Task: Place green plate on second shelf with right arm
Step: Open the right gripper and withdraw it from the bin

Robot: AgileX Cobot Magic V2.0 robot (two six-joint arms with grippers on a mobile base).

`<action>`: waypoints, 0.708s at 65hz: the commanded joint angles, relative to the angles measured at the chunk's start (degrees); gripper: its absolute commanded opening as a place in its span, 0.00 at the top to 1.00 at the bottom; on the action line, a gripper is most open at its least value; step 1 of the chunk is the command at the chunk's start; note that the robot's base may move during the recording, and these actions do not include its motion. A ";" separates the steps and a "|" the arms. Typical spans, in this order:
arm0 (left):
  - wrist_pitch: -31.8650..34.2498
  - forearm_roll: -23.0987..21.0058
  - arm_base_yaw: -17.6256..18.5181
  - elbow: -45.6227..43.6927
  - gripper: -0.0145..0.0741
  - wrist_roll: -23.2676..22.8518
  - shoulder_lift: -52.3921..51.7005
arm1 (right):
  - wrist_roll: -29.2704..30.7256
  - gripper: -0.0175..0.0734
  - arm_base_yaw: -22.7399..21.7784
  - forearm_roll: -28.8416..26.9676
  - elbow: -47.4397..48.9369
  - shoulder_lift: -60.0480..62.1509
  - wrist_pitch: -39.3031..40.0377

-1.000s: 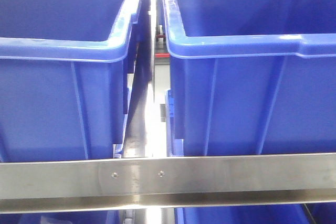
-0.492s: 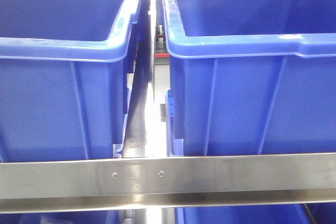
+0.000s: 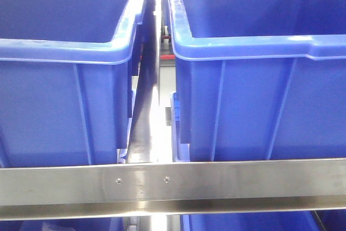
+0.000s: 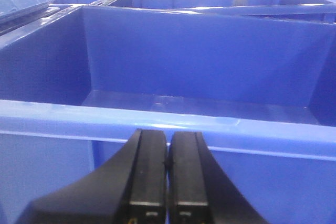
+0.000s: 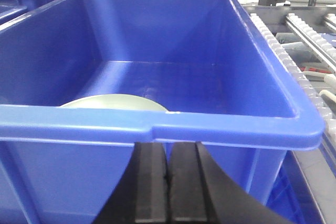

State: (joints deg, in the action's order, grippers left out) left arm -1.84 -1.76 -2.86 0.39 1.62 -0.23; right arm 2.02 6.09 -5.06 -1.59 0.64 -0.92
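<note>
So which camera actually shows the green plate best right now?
The right wrist view. The green plate lies inside the blue bin, its top edge peeking over the near rim just above the right gripper, whose jaws are closed. The front view and left wrist view show only blue bins, no plate.

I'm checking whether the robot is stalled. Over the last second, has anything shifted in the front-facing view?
Nothing visibly changed. The two blue bins and the steel rail sit exactly as they did a second ago, and no arm or plate has entered the front-facing view.
</note>
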 commanded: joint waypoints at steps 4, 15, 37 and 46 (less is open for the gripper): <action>5.14 -0.18 0.04 2.27 0.69 -0.12 -1.07 | 0.09 0.75 -0.38 0.81 1.05 0.80 7.31; 5.14 -0.18 0.04 2.27 0.69 -0.12 -1.07 | -0.79 0.75 -0.38 0.81 1.05 0.80 9.34; 5.14 -0.18 0.04 2.27 0.69 -0.12 -1.07 | -4.76 0.75 -0.38 3.66 1.05 0.80 9.50; 5.14 -0.18 0.04 2.27 0.69 -0.12 -1.07 | -5.90 0.75 -0.38 4.60 1.05 0.80 9.71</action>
State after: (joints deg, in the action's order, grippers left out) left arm -1.84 -1.76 -2.86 0.39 1.62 -0.23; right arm -3.28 6.09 -1.60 -1.59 0.64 3.17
